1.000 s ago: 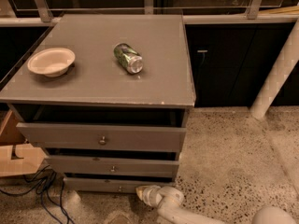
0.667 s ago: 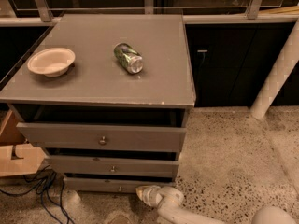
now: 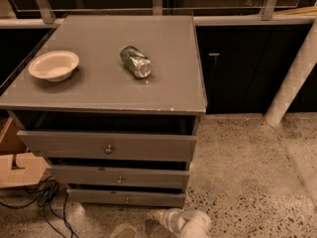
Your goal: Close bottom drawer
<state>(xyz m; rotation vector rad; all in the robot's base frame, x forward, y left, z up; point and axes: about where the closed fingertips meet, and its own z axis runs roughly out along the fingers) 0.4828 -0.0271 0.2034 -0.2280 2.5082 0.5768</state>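
Retreat step: my tool [image 3: 166,217] sits low nr the floor, just below-right of the bottom drawer [image 3: 126,198], which juts slightly open. Tool state: can't tell. Next, I'd say: press drawer front inward.

no readable text showing anywhere, green can [image 3: 135,61] on the counter [image 3: 99,90] bearing only illegible print; claw [image 3: 163,217] hanging low near the bottom drawer [image 3: 126,198]

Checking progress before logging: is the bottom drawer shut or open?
Slightly open: the bottom drawer shows a dark gap above its front panel. The gripper is low in front, near its right end.
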